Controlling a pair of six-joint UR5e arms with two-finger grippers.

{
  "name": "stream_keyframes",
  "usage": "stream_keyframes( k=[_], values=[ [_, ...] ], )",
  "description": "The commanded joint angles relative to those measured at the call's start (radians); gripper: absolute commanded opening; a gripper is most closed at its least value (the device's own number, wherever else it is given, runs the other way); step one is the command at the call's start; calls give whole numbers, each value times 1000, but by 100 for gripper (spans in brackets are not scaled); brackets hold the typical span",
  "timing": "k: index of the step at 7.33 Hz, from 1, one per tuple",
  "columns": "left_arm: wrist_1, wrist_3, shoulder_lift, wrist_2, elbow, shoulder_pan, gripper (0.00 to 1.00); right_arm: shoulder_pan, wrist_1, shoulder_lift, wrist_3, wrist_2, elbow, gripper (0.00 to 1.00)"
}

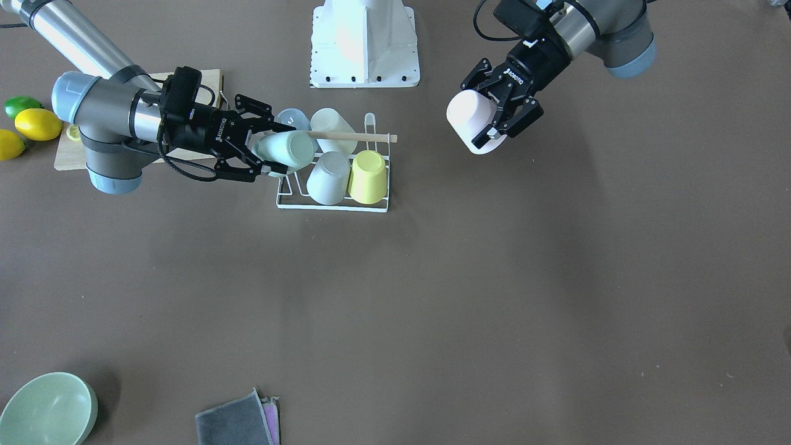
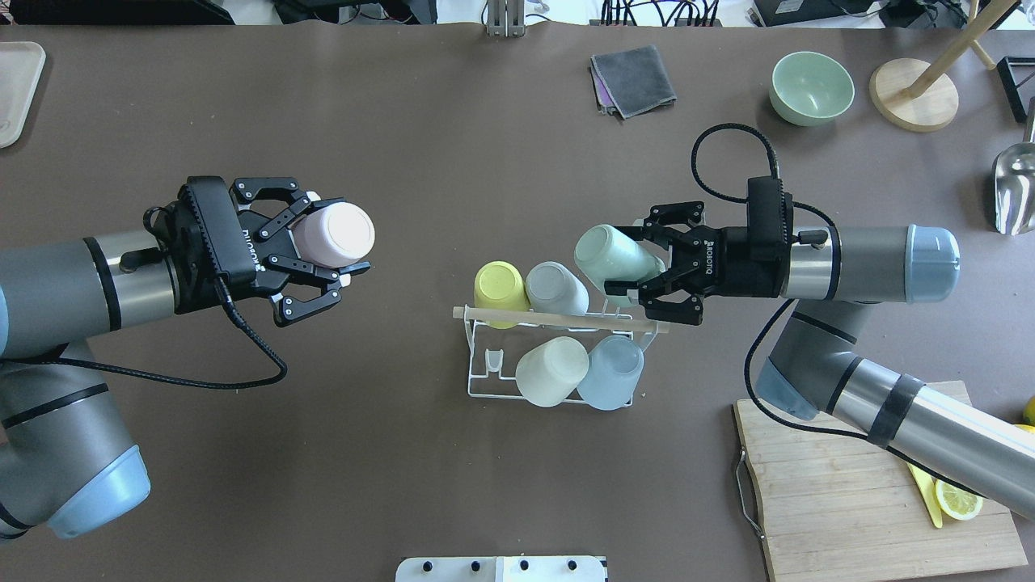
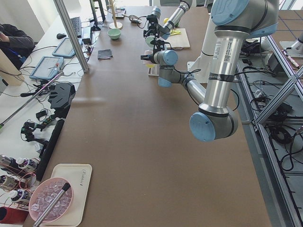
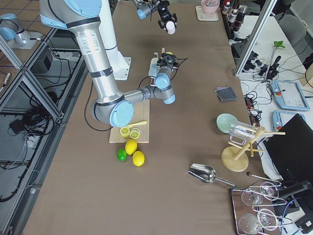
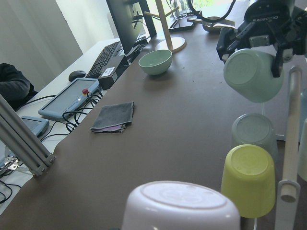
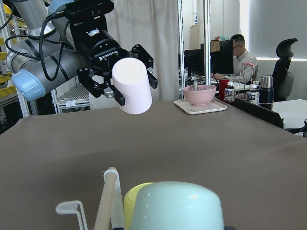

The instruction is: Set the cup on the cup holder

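Note:
The cup holder [image 2: 485,394] is a white wire rack with a wooden rod [image 2: 566,321], mid-table. It carries a yellow cup [image 2: 501,283], a grey cup [image 2: 556,288], a cream cup [image 2: 551,370] and a light blue cup [image 2: 611,372], all upside down. My right gripper [image 2: 618,260] is shut on a mint green cup [image 2: 608,250], held tilted over the rack's far right corner [image 1: 290,150]. My left gripper [image 2: 335,238] is shut on a pink cup [image 2: 335,233], held in the air well to the left of the rack [image 1: 473,117].
A green bowl [image 2: 811,87], a grey cloth [image 2: 635,79] and a wooden stand [image 2: 914,95] lie at the far side. A cutting board [image 2: 857,485] with lemon slices sits under my right arm. A metal scoop [image 2: 1015,190] is at the right edge.

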Motion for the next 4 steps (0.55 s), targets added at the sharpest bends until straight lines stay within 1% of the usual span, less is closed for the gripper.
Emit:
stream_keyframes(
  k=[1, 4],
  values=[
    [-114, -1, 12, 0, 32, 26, 36, 0, 11, -4, 0, 0, -2, 100],
    [-257, 1, 16, 2, 58, 66, 36, 23, 23, -15, 6, 12, 1, 100]
  ],
)
